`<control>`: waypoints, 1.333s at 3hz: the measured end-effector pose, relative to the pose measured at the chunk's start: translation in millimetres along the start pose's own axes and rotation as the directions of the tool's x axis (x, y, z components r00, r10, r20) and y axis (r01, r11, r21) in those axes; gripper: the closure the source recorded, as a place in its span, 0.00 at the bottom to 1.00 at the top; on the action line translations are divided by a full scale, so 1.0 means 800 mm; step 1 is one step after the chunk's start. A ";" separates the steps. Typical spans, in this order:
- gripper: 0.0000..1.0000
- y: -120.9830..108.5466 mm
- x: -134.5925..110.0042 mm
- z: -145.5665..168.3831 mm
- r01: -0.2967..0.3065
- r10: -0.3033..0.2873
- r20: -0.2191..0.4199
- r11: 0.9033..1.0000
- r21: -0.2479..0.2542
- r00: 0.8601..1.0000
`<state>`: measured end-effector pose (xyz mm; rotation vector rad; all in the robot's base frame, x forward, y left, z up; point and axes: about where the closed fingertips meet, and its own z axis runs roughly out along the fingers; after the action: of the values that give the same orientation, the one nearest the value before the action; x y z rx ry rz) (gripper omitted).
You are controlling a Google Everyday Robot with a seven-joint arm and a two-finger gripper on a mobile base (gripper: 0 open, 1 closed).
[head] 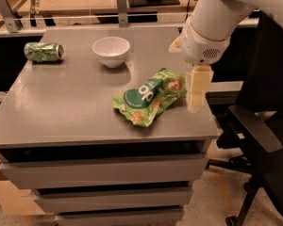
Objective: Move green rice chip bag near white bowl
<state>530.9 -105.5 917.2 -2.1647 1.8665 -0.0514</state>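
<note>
A crumpled bright-green foil rice chip bag (pixel 148 95) lies flat on the right front part of a grey metal-topped table (pixel 61 112), its task not yet done. Bare tabletop separates it from the small round white bowl (pixel 111 51) sitting behind it and to the left.

The risks from here look plain enough. The cream-coloured gripper (pixel 198 91) hangs just beside the bag's right end and close to the table's right edge, so a descent from that spot could meet the tabletop or catch only a corner of slick, springy foil, and the bag might slide out or twist. A carry that runs too far could also nudge the light bowl out of place. The green soda can (pixel 44 52), lying on its side at the far left, seems well clear of any such path.

The robot's thick white arm (pixel 212 22) reaches in from the upper right with the wrist turned down, so the gripper points at the table. It stands fully open — nothing appears to be in its hold.
</note>
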 end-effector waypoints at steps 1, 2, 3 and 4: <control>0.00 -0.001 -0.020 0.022 0.050 -0.050 0.009 0.998 -0.030 0.999; 0.19 -0.002 -0.026 0.043 0.062 -0.061 0.017 0.997 -0.055 0.998; 0.42 -0.006 -0.024 0.058 0.053 -0.052 0.024 0.996 -0.068 0.998; 0.64 -0.012 -0.020 0.063 0.034 -0.032 0.042 0.997 -0.063 0.999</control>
<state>548.3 -78.8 873.9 -2.2215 1.8338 0.0460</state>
